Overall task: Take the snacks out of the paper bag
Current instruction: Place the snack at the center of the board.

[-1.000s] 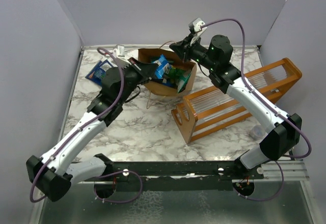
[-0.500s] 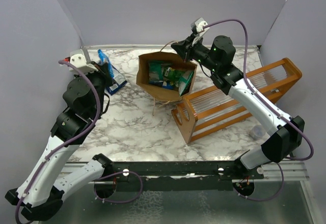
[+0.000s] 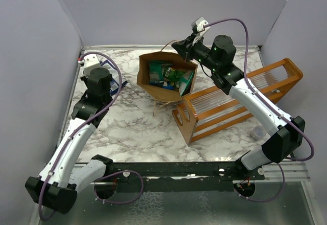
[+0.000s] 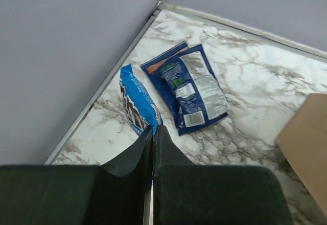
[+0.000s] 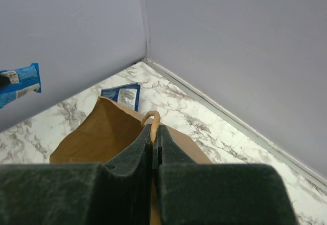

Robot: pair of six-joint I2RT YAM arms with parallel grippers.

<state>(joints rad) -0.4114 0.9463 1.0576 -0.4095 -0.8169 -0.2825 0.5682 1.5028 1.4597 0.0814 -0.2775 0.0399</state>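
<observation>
The brown paper bag [image 3: 159, 93] stands open at the back middle of the marble table, with several teal, green and blue snacks [image 3: 171, 75] inside. My right gripper [image 3: 185, 48] is shut on the bag's loop handle [image 5: 152, 116] at the far rim [image 5: 102, 128]. My left gripper [image 4: 153, 129] is shut on the end of a blue-and-white snack packet [image 4: 137, 102], held well above the table near the far left corner. The packet also shows in the right wrist view [image 5: 19, 84]. Two dark blue packets lie overlapping on the table below it. My wrist hides the held packet from above.
An orange wooden rack [image 3: 240, 99] with clear slats lies right of the bag. A small clear object [image 3: 259, 131] sits near the right arm. Grey walls close the left, back and right. The bag's corner [image 4: 306, 148] is to the left gripper's right.
My left arm pulled the blue-and-white packet out of the bag, swung it to the far left, then lowered it a little, still well above the dark blue packets. My right gripper stayed on the handle.
</observation>
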